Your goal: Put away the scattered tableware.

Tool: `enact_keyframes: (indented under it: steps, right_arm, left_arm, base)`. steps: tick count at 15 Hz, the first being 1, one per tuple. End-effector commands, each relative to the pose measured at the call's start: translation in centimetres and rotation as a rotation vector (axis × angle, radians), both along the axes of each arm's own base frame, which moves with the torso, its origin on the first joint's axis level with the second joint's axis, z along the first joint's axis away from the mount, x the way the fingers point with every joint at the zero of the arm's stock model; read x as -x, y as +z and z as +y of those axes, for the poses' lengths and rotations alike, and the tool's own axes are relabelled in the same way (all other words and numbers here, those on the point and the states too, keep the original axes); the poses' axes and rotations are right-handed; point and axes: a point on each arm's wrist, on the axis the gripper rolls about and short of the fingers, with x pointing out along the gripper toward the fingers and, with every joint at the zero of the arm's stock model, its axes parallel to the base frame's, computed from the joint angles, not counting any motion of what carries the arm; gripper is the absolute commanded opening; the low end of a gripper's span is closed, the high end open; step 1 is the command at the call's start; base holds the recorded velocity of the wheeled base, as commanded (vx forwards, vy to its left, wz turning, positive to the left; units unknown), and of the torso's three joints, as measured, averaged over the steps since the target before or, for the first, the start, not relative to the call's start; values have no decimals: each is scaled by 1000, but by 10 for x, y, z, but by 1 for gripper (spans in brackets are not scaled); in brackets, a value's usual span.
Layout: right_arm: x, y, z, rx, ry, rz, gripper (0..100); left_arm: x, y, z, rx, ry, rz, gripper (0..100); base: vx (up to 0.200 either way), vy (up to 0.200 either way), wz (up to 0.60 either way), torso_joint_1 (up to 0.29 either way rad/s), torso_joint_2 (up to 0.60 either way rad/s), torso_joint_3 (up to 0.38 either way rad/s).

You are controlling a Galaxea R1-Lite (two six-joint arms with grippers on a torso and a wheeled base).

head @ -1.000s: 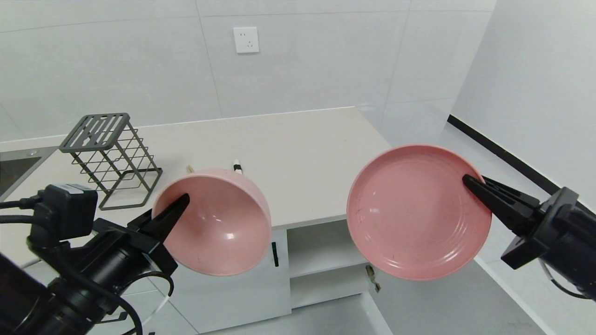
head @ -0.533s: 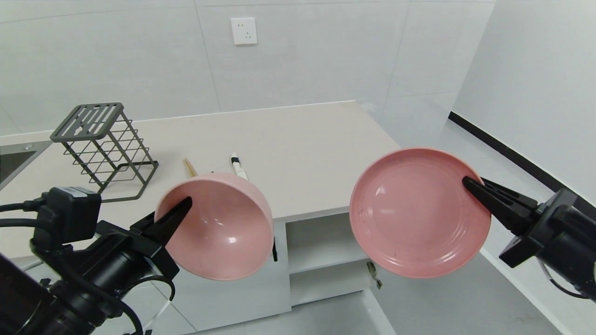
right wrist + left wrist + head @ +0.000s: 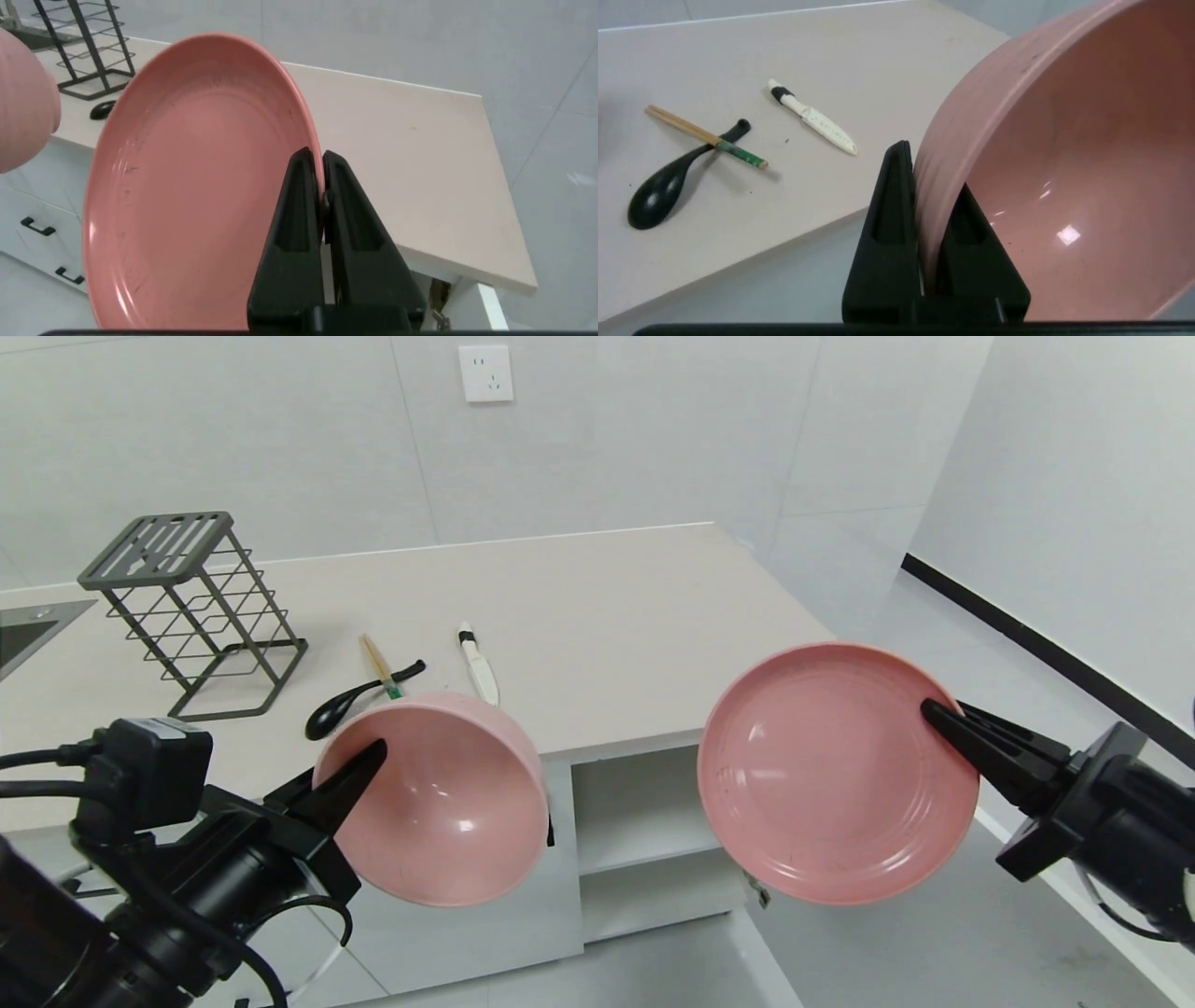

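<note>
The left end effector (image 3: 370, 754) is clamped on the pink bowl (image 3: 453, 817) at its rim, and the right end effector (image 3: 930, 711) likewise grips the pink plate (image 3: 822, 784). Both dishes hang in open air off the worktop (image 3: 616, 607) front edge. The spoon (image 3: 329, 712), chopstick (image 3: 377, 662) and knife (image 3: 479, 670) lie near that edge.

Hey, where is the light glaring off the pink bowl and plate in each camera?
Head view: white glints inside the bowl and on the left part of the plate. Left wrist view: small white glints on the bowl's inner wall. Right wrist view: the plate shows no hard glare, just even light.
</note>
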Motion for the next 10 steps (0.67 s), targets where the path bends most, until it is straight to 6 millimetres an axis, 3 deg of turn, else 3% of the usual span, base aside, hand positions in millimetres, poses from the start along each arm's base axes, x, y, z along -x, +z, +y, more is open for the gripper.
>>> enact_keyframes:
  steps: [1,10]
  right_arm:
    - [0,0,0,1,1,0,0]
    - [0,-1,1,4,4,0,0]
  left_arm:
    - [-1,-1,0,-3,0,6,0]
    - [-1,-3,0,-9,0,11,0]
  base:
    - [0,0,0,-232,461,212]
    - [0,0,0,-168,337,157]
